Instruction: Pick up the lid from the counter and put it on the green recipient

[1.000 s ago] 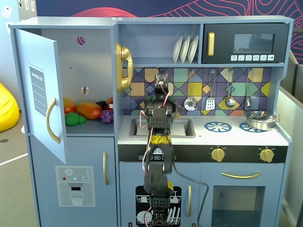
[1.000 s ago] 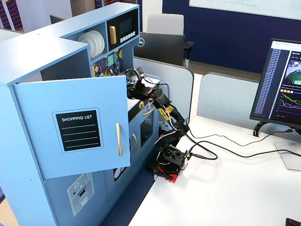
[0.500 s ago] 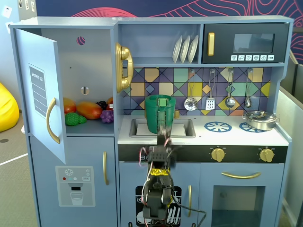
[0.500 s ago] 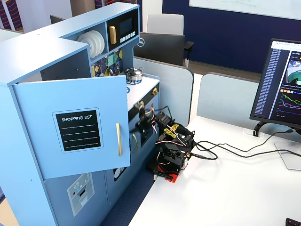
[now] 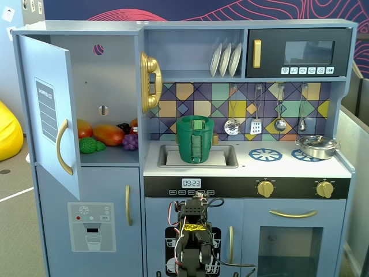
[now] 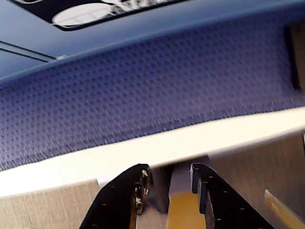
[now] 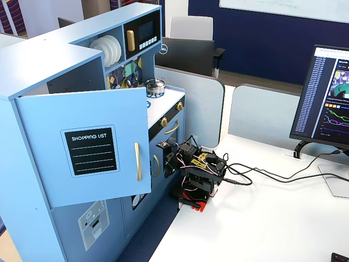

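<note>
The green recipient (image 5: 196,144), a tall dark green pot with a strap handle, stands in the sink of the toy kitchen in a fixed view. The lid (image 5: 198,123), dark green with a lighter green band, lies flat on the pot's rim. My arm (image 5: 193,242) is folded low in front of the kitchen, far below the pot. In the wrist view my gripper (image 6: 169,172) points down at the white table edge and blue carpet; its black jaws stand a little apart with nothing between them. The pot is hidden behind the open door in the other fixed view, where the gripper (image 7: 168,155) sits near the kitchen front.
A silver pot (image 5: 317,145) sits on the right burner, beside a blue burner ring (image 5: 265,154). The fridge door (image 5: 52,133) hangs open with toy fruit (image 5: 106,135) inside. A monitor (image 7: 327,98) and cables (image 7: 262,174) are on the white table.
</note>
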